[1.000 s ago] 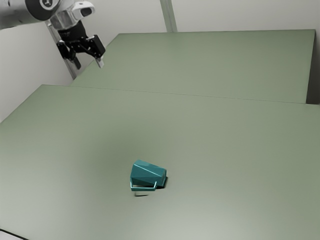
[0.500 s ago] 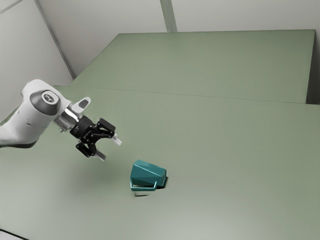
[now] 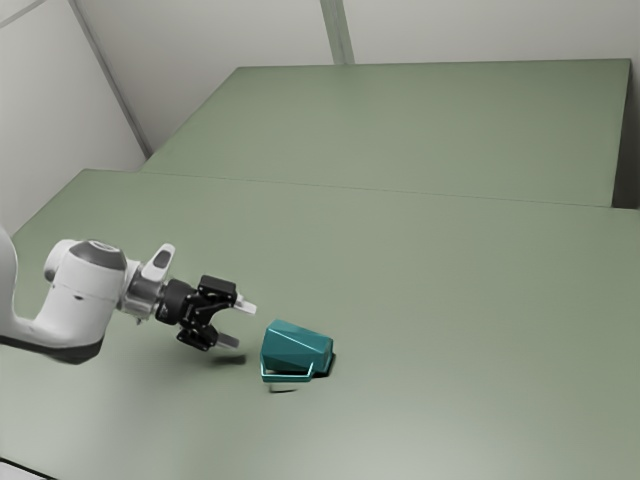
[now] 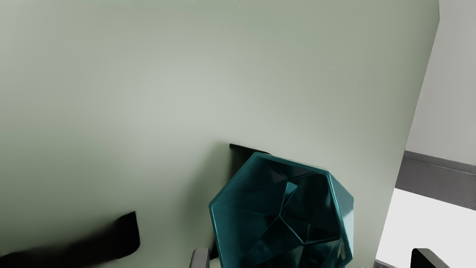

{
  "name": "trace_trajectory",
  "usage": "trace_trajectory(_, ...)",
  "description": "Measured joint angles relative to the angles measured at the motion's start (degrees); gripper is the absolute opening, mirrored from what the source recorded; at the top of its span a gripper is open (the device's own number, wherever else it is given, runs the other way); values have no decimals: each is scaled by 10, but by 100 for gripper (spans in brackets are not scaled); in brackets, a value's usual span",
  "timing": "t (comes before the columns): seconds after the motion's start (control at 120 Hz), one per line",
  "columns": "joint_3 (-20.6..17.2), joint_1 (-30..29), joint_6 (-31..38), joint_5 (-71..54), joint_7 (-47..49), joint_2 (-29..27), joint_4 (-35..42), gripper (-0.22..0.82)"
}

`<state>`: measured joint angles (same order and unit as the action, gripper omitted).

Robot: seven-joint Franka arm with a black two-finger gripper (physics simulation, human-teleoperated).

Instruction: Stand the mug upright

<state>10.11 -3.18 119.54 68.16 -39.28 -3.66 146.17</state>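
My gripper (image 3: pixel 245 325) is open in the exterior view, low over the table, with its fingertips a short way off the exterior view's left side of the teal mug (image 3: pixel 297 348). The mug lies on its side, its handle toward the exterior view's bottom and its mouth facing the gripper. In the wrist view I look into the faceted inside of the mug (image 4: pixel 279 212), which stands between the wide-apart tips of the gripper (image 4: pixel 310 258). Nothing is held.
The green table (image 3: pixel 450 300) spreads around the mug, with another green surface (image 3: pixel 430 125) behind it. In the wrist view a table edge runs near the mug, and a dark shadow lies on the table.
The arm has swung down from the exterior view's upper left toward the mug, and the hand has tilted so its fingers point at it. The mug has not moved.
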Motion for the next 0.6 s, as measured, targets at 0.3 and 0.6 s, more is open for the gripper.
trace_trajectory(0.3, 0, 29, 3, 29, -91, -26, 28, 59)
trace_trajectory(0.6, -32, 41, 9, 95, -144, -8, 26, 59)
